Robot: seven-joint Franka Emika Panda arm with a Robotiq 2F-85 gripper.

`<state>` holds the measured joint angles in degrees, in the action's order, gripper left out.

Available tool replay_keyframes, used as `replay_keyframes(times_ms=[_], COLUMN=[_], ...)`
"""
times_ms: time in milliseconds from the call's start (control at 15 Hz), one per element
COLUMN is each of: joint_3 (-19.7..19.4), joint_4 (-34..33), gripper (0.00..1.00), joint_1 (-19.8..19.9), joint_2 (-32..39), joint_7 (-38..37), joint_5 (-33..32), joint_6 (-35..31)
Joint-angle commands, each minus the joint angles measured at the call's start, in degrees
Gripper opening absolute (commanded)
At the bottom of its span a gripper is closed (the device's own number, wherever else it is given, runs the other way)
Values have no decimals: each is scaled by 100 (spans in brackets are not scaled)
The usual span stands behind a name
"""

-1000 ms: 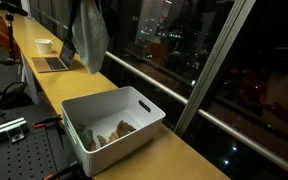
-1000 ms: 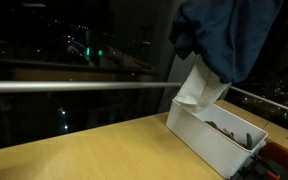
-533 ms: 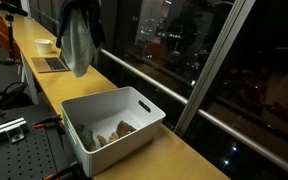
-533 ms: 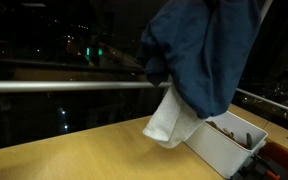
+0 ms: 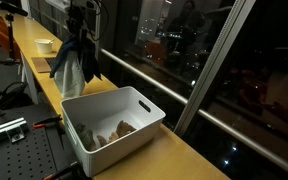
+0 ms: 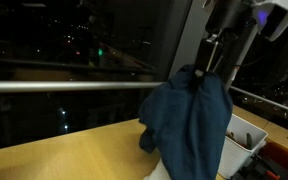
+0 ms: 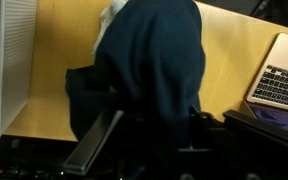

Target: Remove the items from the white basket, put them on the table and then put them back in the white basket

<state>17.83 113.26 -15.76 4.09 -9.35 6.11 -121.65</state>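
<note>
dark blue cloth (image 6: 189, 125): hanging over table (image 6: 64, 150) | white basket (image 5: 119, 150): brown piece (image 5: 116, 130) inside

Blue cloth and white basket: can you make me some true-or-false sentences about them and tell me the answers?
1. The dark blue cloth hangs from the robot's pincer. True.
2. The rectangular white plastic basket is completely empty. False: some small brown pieces lie at its bottom.
3. An open laptop sits on the long yellowish wooden table. True.
4. The dark blue cloth is inside the white basket. False: it hangs over the wooden table, beside the basket.
5. The pincer is holding nothing. False: its jaws are only starting to let go of the top of the dark blue cloth.
</note>
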Motion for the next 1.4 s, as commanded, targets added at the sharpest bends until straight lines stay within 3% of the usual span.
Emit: replay_keyframes(times_ms=[0, 267, 533, 800, 1067, 1333], joint_3=[-137, -420, -867, -1263, -1545, -1841], joint_4=[605, 1227, 1994, 2862, 3510, 3855], gripper=[47, 75, 100, 100, 100, 100], joint_1=[79, 318, 869, 1433, 1876, 2053], joint_2=[-476, -1266, -1886, -1761, -1017, -290], joint_7=[231, -33, -51, -114, -288, -360], joint_5=[341, -158, -693, -1109, -1467, -1511], joint_6=[-410, -624, -654, -1127, -2038, -2787])
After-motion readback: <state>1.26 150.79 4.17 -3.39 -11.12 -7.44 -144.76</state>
